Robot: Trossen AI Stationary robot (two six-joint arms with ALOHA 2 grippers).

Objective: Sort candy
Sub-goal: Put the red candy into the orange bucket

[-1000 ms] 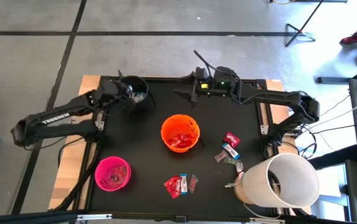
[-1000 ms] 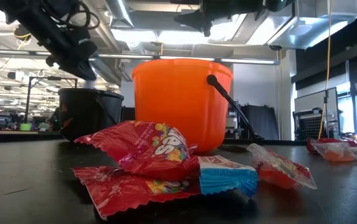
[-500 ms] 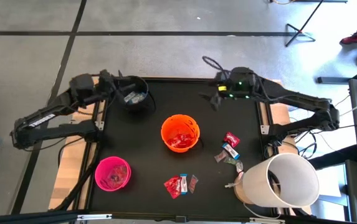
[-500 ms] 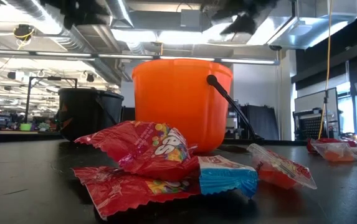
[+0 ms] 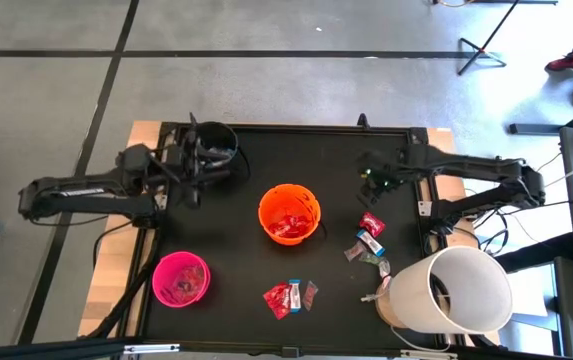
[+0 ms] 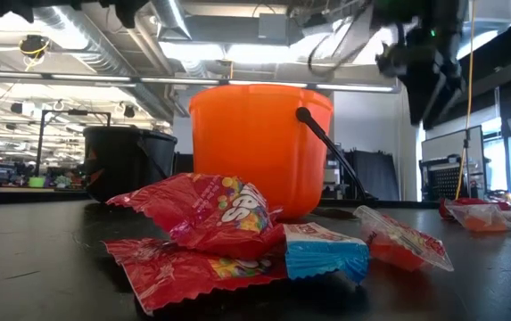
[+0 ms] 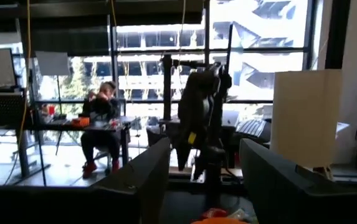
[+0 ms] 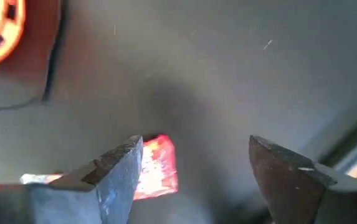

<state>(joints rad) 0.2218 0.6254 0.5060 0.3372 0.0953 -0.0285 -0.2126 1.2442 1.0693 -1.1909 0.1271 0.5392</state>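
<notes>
Right gripper (image 5: pixel 374 183) is hovering over the black table mat (image 5: pixel 336 260), fingers (image 8: pixel 113 171) spread wide and gripping nothing. Through that gap the right wrist view is showing a red candy packet (image 8: pixel 158 167) lying on the mat below.

That packet is sitting in the right-hand cluster of wrapped candy (image 5: pixel 368 243), red and blue-and-white pieces plus a darker wrapper, between the small orange plastic bucket (image 5: pixel 289 214) and the big white cylindrical tub (image 5: pixel 451 290).

A second cluster of red packets and a blue-and-white bar (image 6: pixel 237 234) is lying near the mat's front edge, in front of the orange bucket.

Red pieces are showing inside the orange bucket; the small pink bucket's (image 5: pixel 180 279) contents are unclear.

Left gripper (image 5: pixel 204 178) is waiting beside the small black bucket (image 5: pixel 214 148), fingers (image 7: pixel 139 183) parted, holding nothing.

A seated person (image 7: pixel 101 127) is showing in the room behind.
</notes>
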